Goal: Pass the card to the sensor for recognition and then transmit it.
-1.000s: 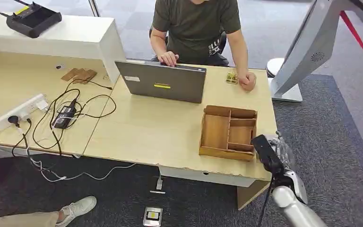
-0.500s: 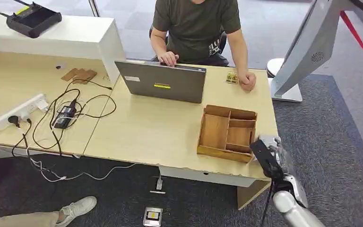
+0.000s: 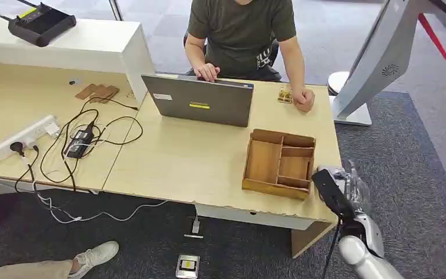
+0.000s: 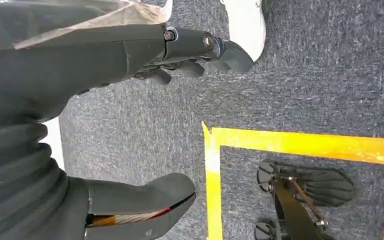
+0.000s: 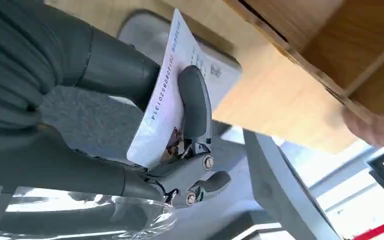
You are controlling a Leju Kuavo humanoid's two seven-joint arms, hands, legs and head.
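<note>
At the desk's (image 3: pixel 209 168) near right corner the right hand (image 3: pixel 348 189) hangs just off the edge, beside the wooden organiser tray (image 3: pixel 280 163). From the right wrist camera this hand (image 5: pixel 180 130) plainly grasps the card (image 5: pixel 172 92): a white card with printed numbers along one edge, pinched between the thick thumb and a dark finger (image 5: pixel 195 102) laid across its face. Behind the card sits a grey, rounded flat pad (image 5: pixel 215 70) on the desk top, close to the tray's wooden wall (image 5: pixel 300 55); it may be the sensor, though the angle is too poor to be sure, and whether the card touches it cannot be told.

The left hand (image 4: pixel 180 55) hangs over grey carpet, holding nothing, its dark fingers (image 4: pixel 225 50) stretched out and well apart from the thumb (image 4: pixel 145 197). Yellow tape (image 4: pixel 290 142) marks the floor beneath it.

Along the far edge of the desk a person in a dark green shirt (image 3: pixel 241 29) sits behind a grey laptop (image 3: pixel 200 100), one hand at its lid and the other fist resting near the far right corner. On the left part of the desk lie a white power strip (image 3: pixel 23 136) and tangled black cables (image 3: pixel 78 142).
</note>
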